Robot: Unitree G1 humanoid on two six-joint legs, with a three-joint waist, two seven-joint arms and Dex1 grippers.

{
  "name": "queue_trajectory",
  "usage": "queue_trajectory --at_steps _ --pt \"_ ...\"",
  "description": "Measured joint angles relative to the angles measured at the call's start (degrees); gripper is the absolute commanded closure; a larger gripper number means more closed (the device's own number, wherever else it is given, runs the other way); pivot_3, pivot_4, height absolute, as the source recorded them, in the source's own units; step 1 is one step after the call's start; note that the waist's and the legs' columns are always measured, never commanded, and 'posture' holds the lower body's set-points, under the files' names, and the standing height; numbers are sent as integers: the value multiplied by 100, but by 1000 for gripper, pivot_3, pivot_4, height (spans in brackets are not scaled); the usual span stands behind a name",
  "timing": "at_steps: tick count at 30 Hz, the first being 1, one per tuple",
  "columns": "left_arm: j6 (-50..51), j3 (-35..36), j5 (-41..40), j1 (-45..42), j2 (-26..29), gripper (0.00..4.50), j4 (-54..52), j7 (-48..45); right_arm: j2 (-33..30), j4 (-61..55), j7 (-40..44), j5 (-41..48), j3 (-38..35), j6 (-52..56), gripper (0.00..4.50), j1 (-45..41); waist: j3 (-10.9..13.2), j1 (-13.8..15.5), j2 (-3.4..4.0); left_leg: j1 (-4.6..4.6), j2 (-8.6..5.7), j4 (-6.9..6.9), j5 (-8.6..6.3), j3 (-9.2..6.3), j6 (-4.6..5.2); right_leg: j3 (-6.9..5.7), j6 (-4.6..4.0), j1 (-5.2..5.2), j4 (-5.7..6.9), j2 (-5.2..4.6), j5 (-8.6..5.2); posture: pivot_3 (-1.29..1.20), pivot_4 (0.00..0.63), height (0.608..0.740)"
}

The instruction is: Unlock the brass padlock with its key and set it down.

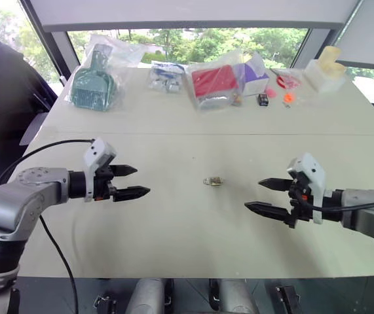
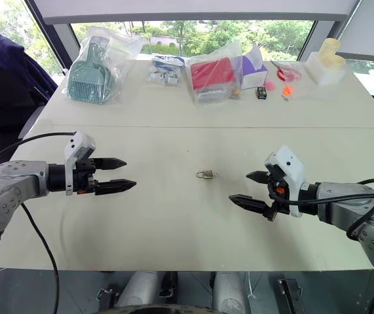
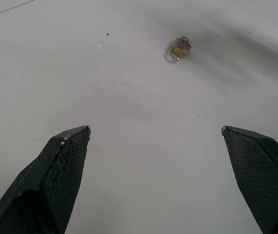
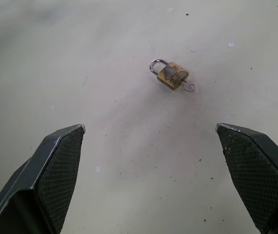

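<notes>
The left claw at mid-left and the right claw at mid-right are both spread wide and nothing is held or touched. The tiny yellow-brass padlock with a silver shackle and a key in its base is seen lying on the pale table at the frame's centre, between them.

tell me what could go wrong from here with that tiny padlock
The brass padlock lies flat on the table, much smaller than either open tool, so a pinch by the left tool or right tool could skid it away. The key already in it might get knocked out.
</notes>
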Motion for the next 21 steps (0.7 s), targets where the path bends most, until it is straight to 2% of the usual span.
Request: queue_trajectory --at_steps 15,21 --pt "-3 -169 38 -241 2 0 78 -91 158 -95 -150 1 1 13 33 18 0 0 0 0 0 0 2 1 -1 -1 0 1 2 2 0 0 150 740" --pt "-243 -743 451 -985 166 0 448 -465 156 -54 -216 -16 77 13 33 -228 0 7 0 2 -2 1 5 1 -2 -5 0 4 3 7 0 0 150 740"
